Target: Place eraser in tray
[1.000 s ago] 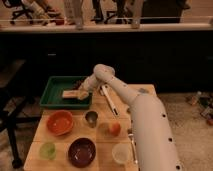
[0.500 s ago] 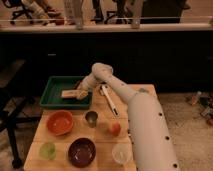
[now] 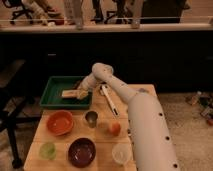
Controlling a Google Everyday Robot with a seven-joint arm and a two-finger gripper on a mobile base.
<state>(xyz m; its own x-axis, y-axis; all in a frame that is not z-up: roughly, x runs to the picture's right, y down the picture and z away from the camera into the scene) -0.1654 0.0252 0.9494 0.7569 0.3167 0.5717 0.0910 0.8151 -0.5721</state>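
Eraser-wise, the biggest thing on my wooden table (image 3: pixel 102 137) is the green tray (image 3: pixel 52 95) at the far left corner, and the tan eraser (image 3: pixel 69 93) sits inside it, toward its right side. My arm (image 3: pixel 135 115) reaches from the lower right across the table to that tray. My gripper (image 3: pixel 80 93) is over the tray's right part, right at the eraser's right end; I cannot tell whether my fingers are spread or pinching it. Nearer the front sit an orange bowl (image 3: pixel 60 122) and a maroon bowl (image 3: pixel 82 151). A white long tool (image 3: pixel 109 100) lies beside the tray. Smaller still: a dark cup (image 3: pixel 91 118), an orange fruit (image 3: pixel 115 128), a green cup (image 3: pixel 48 150) and a clear cup (image 3: pixel 120 152).
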